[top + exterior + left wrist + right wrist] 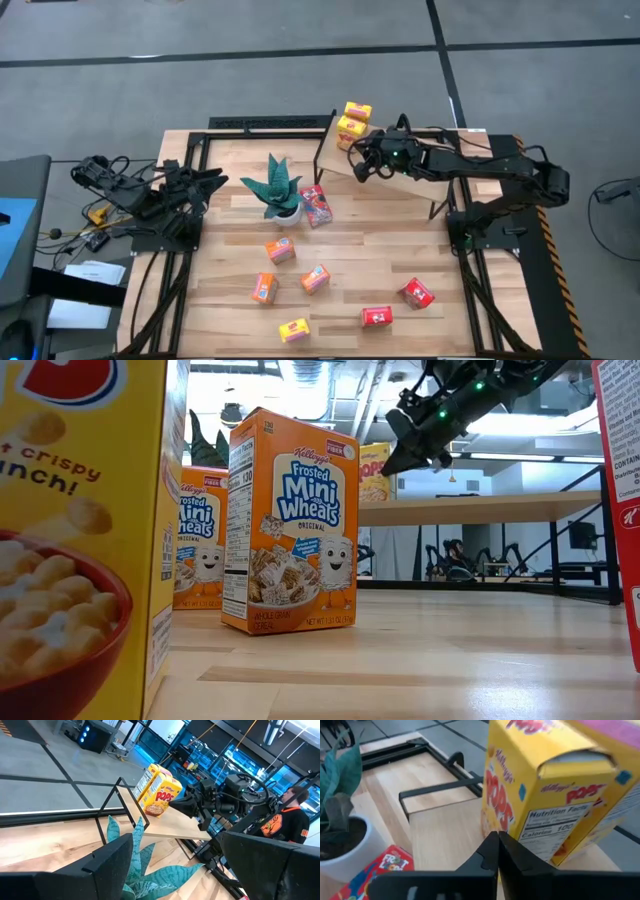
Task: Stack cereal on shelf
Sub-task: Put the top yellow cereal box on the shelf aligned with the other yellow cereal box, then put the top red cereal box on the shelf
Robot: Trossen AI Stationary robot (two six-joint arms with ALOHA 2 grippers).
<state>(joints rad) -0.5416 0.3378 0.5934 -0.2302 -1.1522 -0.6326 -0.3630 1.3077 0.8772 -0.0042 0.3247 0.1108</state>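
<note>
Two yellow cereal boxes stand upright side by side on the far left end of the light-wood shelf. My right gripper is shut, its tips above the shelf top, right beside the nearer yellow box. It also shows above the shelf in the low view. My left gripper waits open at the table's left edge, pointing across the table. Several more boxes lie on the tabletop: red, orange, yellow. My right gripper comes level from the table's right with its shut fingertips about halfway up the nearer yellow box. I cannot tell whether they touch it. The box stands upright on the shelf.
A teal spiky plant in a white pot stands left of the shelf, with the red box beside it. Orange boxes and red boxes are scattered over the near half of the table. An orange box stands close to the low camera.
</note>
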